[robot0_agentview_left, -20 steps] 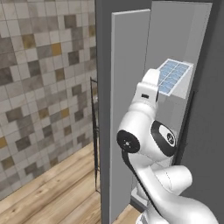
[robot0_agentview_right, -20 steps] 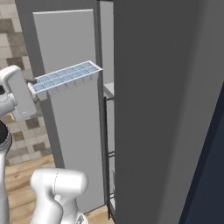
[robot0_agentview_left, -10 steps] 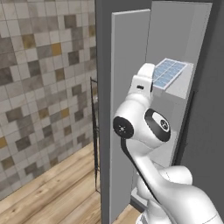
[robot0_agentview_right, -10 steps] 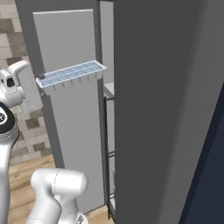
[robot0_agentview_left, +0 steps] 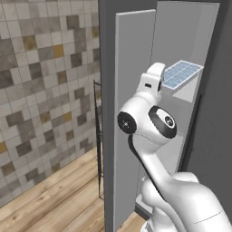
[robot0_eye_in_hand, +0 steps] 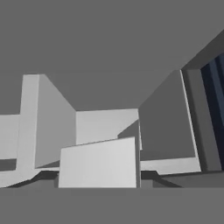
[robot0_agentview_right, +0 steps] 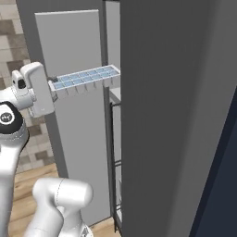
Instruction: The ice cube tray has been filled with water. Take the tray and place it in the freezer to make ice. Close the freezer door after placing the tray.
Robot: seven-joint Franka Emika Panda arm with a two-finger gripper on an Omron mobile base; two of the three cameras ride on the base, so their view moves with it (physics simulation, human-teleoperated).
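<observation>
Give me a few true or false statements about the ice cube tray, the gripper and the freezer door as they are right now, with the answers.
1. The gripper is shut on one end of the ice cube tray. True.
2. The tray lies on the wooden floor. False: it is held up in the air, roughly level.
3. The freezer door stands open. True.
4. The tray's cells are empty and white. False: they show pale blue water.
5. The tray already rests fully on a freezer shelf. False: the gripper holds it at the opening.

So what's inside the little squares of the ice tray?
Pale blue water fills the cells of the ice cube tray, which the gripper holds by one end at the open freezer. The tray's underside is not visible.
</observation>
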